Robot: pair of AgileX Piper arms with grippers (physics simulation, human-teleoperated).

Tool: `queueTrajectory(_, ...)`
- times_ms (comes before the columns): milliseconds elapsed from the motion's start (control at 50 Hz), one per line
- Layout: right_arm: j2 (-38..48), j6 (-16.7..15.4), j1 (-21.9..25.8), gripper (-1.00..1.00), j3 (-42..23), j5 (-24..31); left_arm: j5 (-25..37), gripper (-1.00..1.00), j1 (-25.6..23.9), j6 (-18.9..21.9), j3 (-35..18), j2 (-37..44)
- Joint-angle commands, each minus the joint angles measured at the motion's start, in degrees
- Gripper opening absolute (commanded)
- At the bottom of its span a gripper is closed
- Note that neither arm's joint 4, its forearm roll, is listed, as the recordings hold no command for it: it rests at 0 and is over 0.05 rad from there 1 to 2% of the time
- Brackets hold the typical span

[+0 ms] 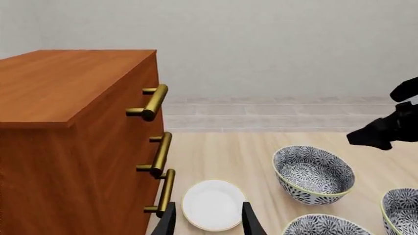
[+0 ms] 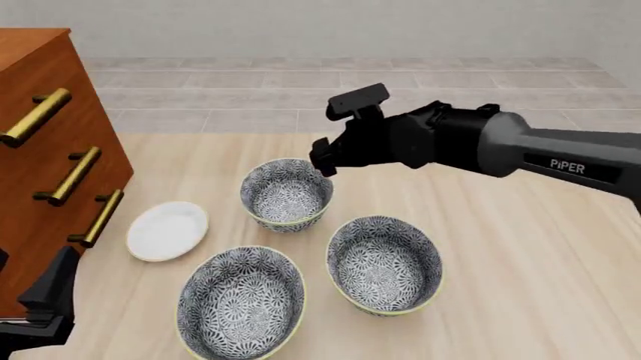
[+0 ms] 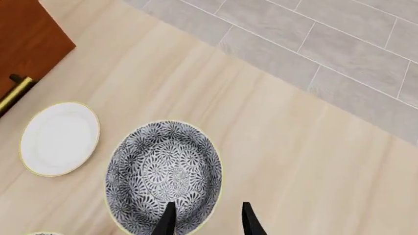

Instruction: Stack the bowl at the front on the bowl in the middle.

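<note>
Bowls (image 2: 242,302) (image 2: 385,263) apart, unstacked on table (image 2: 521,247).

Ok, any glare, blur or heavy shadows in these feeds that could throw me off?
Front view: evenly lit and sharp, with only faint soft shadows under the bowls and no glare on the white plate. Left wrist view: crisp from the drawer handles to the back wall. Right wrist view: flat light, the bowl's pattern clear, and the right hand casts no visible shadow.

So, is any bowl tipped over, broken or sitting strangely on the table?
Nothing stands out. All three patterned bowls sit upright and apart on the table, none stacked, and the white plate lies flat beside the drawer cabinet. No cracks or spills show.
</note>
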Motion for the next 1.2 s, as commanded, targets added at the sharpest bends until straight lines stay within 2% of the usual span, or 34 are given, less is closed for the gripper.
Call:
queueTrajectory(20,5.86,0.24,-1.08,1.00,-5.75,1.24,-0.55,1.00,0.10,-0.14,0.01,0.70)
queueTrajectory(300,11.94,0.28,-2.61,1.00,-9.28,1.07,-1.03,1.00,0.28,-0.53,0.01,1.31)
queueTrajectory(540,14.39,1.60,-1.59,1.00,-9.54,0.29,-0.56,1.00,0.08,-0.71,0.01,0.84)
queueTrajectory(680,15.28,2.56,-0.82,1.00,-9.10,-0.68,-0.55,1.00,0.14,-0.69,0.01,0.80)
queueTrajectory(1200,18.75,1.70,-0.66,1.00,-5.82,-5.16,-0.33,1.00,0.22,-0.72,0.01,0.69)
